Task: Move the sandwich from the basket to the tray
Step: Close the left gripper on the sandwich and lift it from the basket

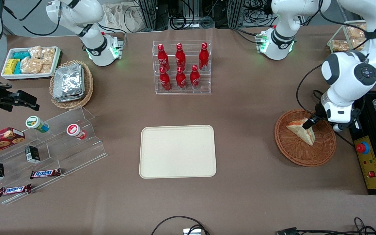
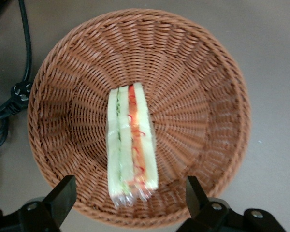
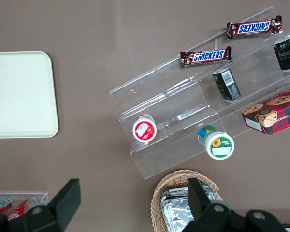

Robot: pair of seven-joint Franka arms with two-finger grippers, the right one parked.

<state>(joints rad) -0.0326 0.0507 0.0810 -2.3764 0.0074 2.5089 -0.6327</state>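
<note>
The sandwich (image 1: 302, 130) is a wrapped white-bread wedge with red and green filling stripes. It lies in the round reddish-brown wicker basket (image 1: 305, 155) toward the working arm's end of the table. In the left wrist view the sandwich (image 2: 132, 145) lies in the middle of the basket (image 2: 208, 87). My left gripper (image 1: 315, 121) is still moving, well above the basket, over the sandwich's end. Its fingers (image 2: 63, 195) are wide open, touching nothing. The cream rectangular tray (image 1: 177, 151) lies flat at the table's middle.
A clear rack of red bottles (image 1: 181, 67) stands farther from the front camera than the tray. A black and yellow control box (image 1: 369, 161) lies beside the basket. A clear stepped shelf with snacks (image 1: 44, 147) and a foil-packet basket (image 1: 71, 83) lie toward the parked arm's end.
</note>
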